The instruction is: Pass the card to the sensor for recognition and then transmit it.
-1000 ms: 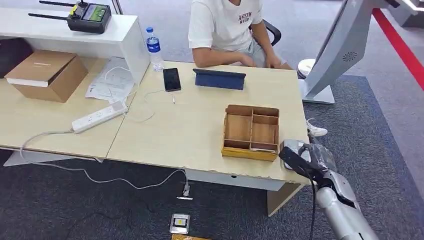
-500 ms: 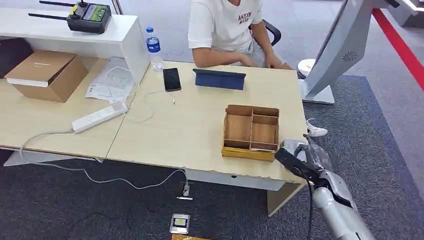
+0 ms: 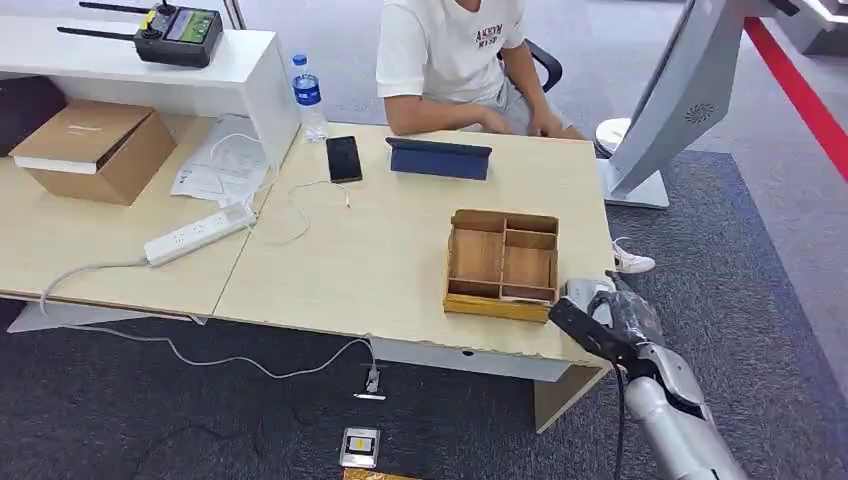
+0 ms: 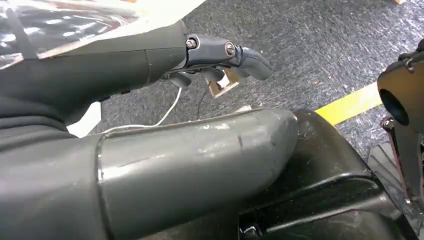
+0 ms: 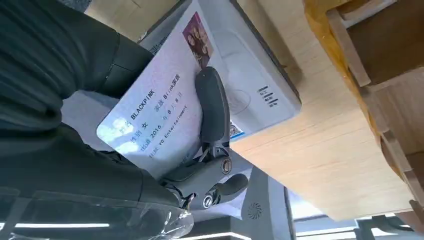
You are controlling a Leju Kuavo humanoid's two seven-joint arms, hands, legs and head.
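At the table's [image 3: 380, 270] near right corner, the right hand [image 3: 600, 322] pinches the card [image 5: 155, 120] flat over the white sensor [image 5: 250, 85]; I'd keep it level and steady there until it reads. Left hand [image 4: 220, 52] hangs with fingers loosely curled, holding nothing

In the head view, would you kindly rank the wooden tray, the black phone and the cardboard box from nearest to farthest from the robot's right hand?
1. Wooden tray, just beside the right hand.
2. Black phone, across the table by the seated person.
3. Cardboard box, on the far left table.
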